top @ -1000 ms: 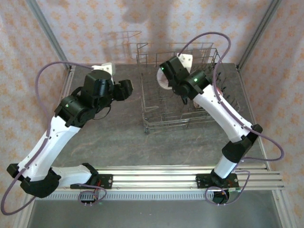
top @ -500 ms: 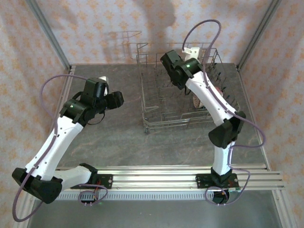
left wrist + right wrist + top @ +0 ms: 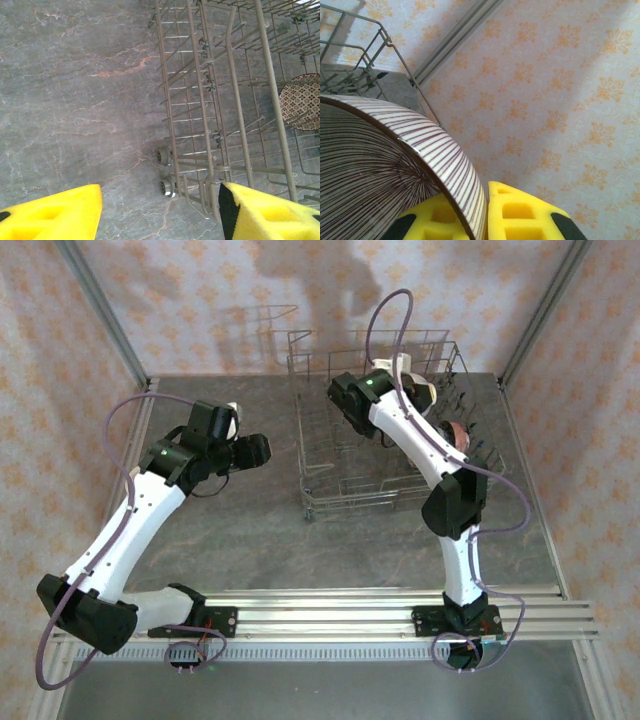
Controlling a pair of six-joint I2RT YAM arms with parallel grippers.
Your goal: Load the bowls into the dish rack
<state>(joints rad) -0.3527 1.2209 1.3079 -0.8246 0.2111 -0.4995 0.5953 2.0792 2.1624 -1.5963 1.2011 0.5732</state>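
1. While the right arm reaches across the dish rack (image 3: pixel 303 455), I see the right pincer (image 3: pixel 408 388) clamped on a striped bowl (image 3: pixel 385 165). In the wrist view the yellow pads (image 3: pixel 520 215) pinch its wall at the rim, one on each side.
2. That bowl hangs in the air over the far edge of the rack, towards its far right corner, above the wires and not touching them as far as I can tell.
3. A patterned bowl (image 3: pixel 300 100) already stands on edge among the tines (image 3: pixel 210 75) near the rack's right side.
4. The left pincer (image 3: pixel 160 215) is open and empty. It hovers over the bare table (image 3: pixel 220 530), just outside the rack's left edge by its near left corner.
5. The relation that counts, as I judge it: the free rows of tines lie below the held bowl and towards the near side. The bowl is gripped by its rim, so it hangs roughly on edge.
6. I would bring it down edge first, with its flat face across the row so the wall slips between two tines. I cannot make out from here which gap sits under it.
7. The right arm is plainly the nearer one for this, and the left has nothing within reach.
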